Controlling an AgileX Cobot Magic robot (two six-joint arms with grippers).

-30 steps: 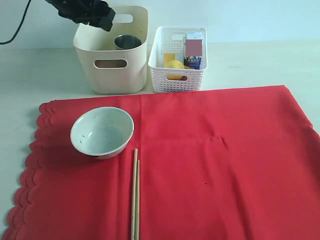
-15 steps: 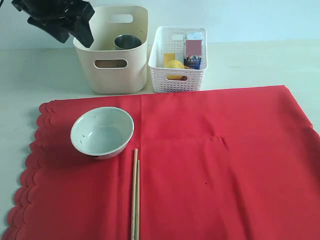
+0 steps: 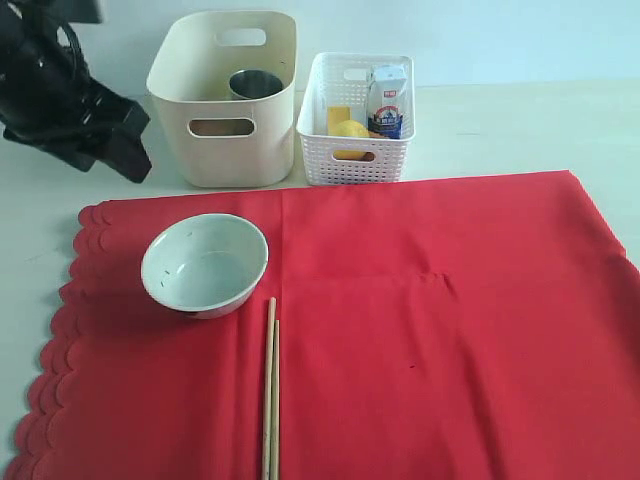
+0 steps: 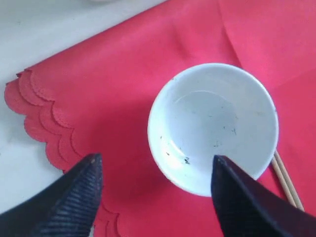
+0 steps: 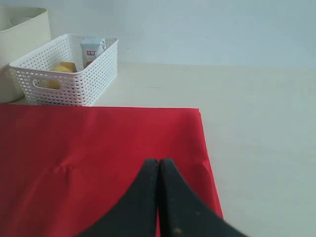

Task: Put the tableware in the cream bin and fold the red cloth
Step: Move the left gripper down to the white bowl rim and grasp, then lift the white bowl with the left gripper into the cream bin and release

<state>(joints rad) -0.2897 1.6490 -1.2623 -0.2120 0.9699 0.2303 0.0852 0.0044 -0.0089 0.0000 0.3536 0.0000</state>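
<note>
Two claws to log. Your left gripper (image 3: 115,150) hangs off the cloth at 9 o'clock of the cream bin (image 3: 240,150) and 11 o'clock of the white bowl (image 3: 205,262). Its jaws are spread wide and hold nothing. In the left wrist view the bowl (image 4: 212,123) shows beyond the fingertips (image 4: 91,170). Your right gripper (image 5: 158,161) has its jaws pressed together with nothing pinched. It is above the red cloth (image 5: 98,148), near a corner, and is out of the exterior view.

The bowl sits upright on the red cloth (image 3: 450,350), on its 9 o'clock side near the scalloped edge. It has dark specks inside. The wooden chopsticks (image 3: 271,390) lie side by side at 5 o'clock of the bowl, close to it, and I can't tell if they touch. The steel cup (image 3: 255,84) is inside the cream bin, which is on the table (image 3: 500,120) at 12 o'clock of the bowl, just off the cloth. The white basket (image 3: 355,165) is just beside the bin at 3 o'clock, with a lemon (image 3: 350,130) and a milk carton (image 3: 387,100) in it. The cloth lies spread out flat.
</note>
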